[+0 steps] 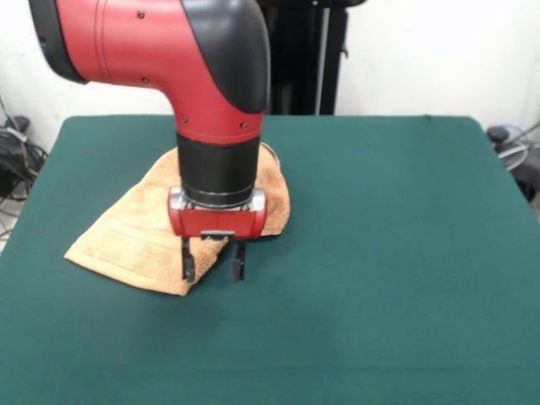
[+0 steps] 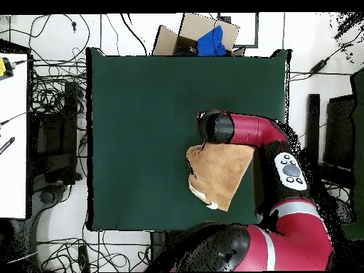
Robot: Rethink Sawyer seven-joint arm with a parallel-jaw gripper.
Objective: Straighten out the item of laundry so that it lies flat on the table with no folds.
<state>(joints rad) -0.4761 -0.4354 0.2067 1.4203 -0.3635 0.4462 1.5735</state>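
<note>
1. Red and black gripper [image 1: 214, 268] on the red and black arm [image 1: 169, 51] hangs low over the near corner of the light orange-tan terry cloth towel [image 1: 135, 236]; two dark fingers [image 1: 188, 263] point down with a clear gap between them, nothing held.
2. One finger is over the towel's near corner; the other is just off its edge, over the dark green felt-like table top [image 1: 380, 253]. Cannot tell if the tips touch the cloth.
3. Most of the towel lies behind and to the picture's left of the gripper in the front view, partly hidden by the wrist.
4. Overhead view: towel [image 2: 220, 174] sits near the table [image 2: 142, 128] edge closest to the robot base, toward the picture's right; the arm's end [image 2: 217, 128] covers its upper corner.
5. Towel not flat: bunched, rounded folded hump on the far side, irregular outline, edge rolled over along one side.
6. Woven border band visible near the lower left edge in the front view; small white tag [image 2: 211, 205] at the bottom edge in the overhead view.
</note>
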